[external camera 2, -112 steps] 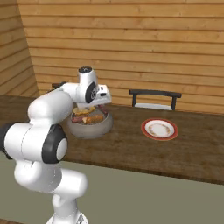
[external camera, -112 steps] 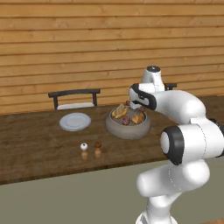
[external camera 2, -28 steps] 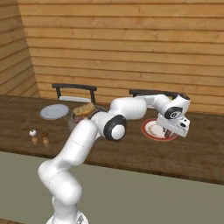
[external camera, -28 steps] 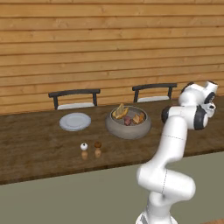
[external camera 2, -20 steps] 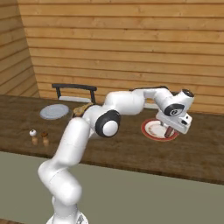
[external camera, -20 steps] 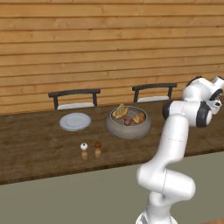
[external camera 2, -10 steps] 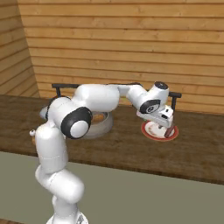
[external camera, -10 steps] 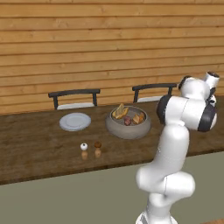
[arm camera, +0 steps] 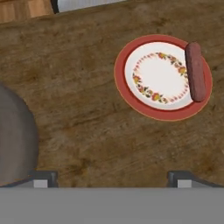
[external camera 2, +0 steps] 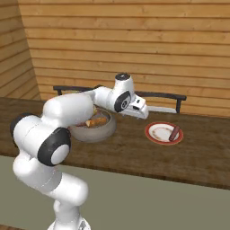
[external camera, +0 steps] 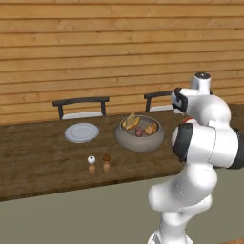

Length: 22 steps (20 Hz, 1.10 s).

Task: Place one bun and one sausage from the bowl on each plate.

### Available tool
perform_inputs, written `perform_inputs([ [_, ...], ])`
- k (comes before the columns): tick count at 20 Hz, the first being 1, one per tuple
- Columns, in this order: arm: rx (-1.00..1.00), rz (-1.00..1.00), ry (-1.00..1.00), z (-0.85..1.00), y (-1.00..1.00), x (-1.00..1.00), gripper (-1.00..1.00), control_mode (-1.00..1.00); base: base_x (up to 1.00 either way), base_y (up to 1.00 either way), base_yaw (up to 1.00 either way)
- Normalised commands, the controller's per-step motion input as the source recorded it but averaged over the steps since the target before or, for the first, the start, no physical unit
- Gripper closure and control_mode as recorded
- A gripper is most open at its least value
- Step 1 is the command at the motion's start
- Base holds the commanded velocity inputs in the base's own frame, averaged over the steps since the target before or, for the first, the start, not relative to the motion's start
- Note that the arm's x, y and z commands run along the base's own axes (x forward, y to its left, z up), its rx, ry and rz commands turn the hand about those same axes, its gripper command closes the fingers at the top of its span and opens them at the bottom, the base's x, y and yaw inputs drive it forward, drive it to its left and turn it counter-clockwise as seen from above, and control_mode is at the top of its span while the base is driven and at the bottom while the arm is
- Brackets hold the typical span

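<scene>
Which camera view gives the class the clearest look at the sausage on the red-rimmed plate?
The hand view: it looks straight down on the sausage, lying whole along one side of the red-rimmed plate. The right base view shows the sausage small and slanted on the plate. In the left base view the arm stands in front of that spot.

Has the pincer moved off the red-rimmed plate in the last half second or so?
Yes. In the right base view the pincer has pulled back from over the red-rimmed plate toward the bowl, leaving a sausage on the plate.

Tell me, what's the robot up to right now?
Gripper open, empty, above the table between bowl and red-rimmed plate. One sausage on that plate, no bun. Grey plate bare. Nothing in the way.
</scene>
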Motion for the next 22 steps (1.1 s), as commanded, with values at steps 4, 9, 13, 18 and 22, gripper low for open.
perform_inputs([
  [4, 0.0, -0.03, 0.07, 0.53, 1.0, -0.03, -1.0, -1.0, 0.0, 0.0, 0.0],
  [9, 0.0, -0.04, 0.11, 0.38, 1.0, 0.0, -1.0, -1.0, 0.0, 0.0, 0.0],
  [13, 0.0, -0.03, 0.12, 0.04, 1.0, 0.06, -1.0, -1.0, 0.0, 0.0, 0.0],
  [18, 0.03, -0.03, 0.1, -0.13, 0.95, 0.32, -1.0, -1.0, 0.0, 0.0, 0.0],
  [22, 0.12, -0.04, 0.05, -0.28, 0.64, 0.39, -1.0, -1.0, 0.0, 0.0, 0.0],
])
